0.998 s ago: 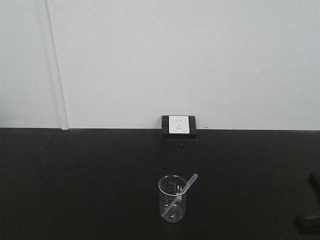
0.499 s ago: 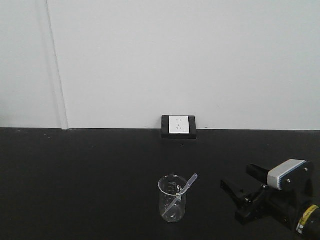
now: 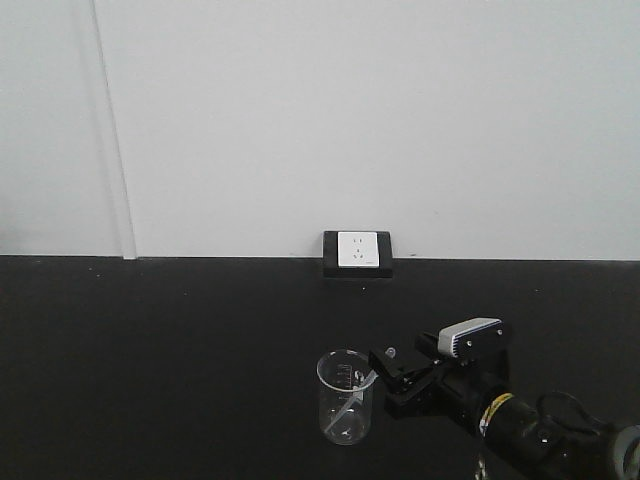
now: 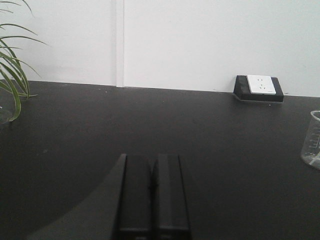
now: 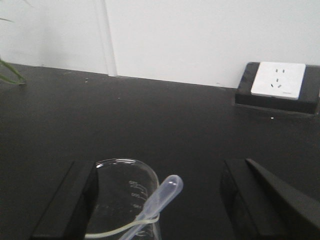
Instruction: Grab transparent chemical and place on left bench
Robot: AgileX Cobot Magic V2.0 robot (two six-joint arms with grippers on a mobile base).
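transparent chemical: a clear dropper pipette standing in the beaker, tip down at the glass base, bulb up and clear of the rim. its long axis is tilted. in the front-facing view it rises from lower left to upper right, so the bulb points toward the right edge of the counter and a little toward its rear edge. the beaker stands well forward of the wall socket at the rear edge, roughly in line with it.

change: half a second ago the right gripper was well apart from the beaker, near the counter's right edge; it has since advanced leftward to the bulb. its jaws are spread wide and hold nothing. in the right wrist view one jaw shows on each side of the beaker and bulb, with no contact visible.

reading: approach looks nearly done; closing on the bulb appears to be next. the left bench is in no view, so the carry remains.

the left gripper has its jaws pressed together, empty, low over bare counter.
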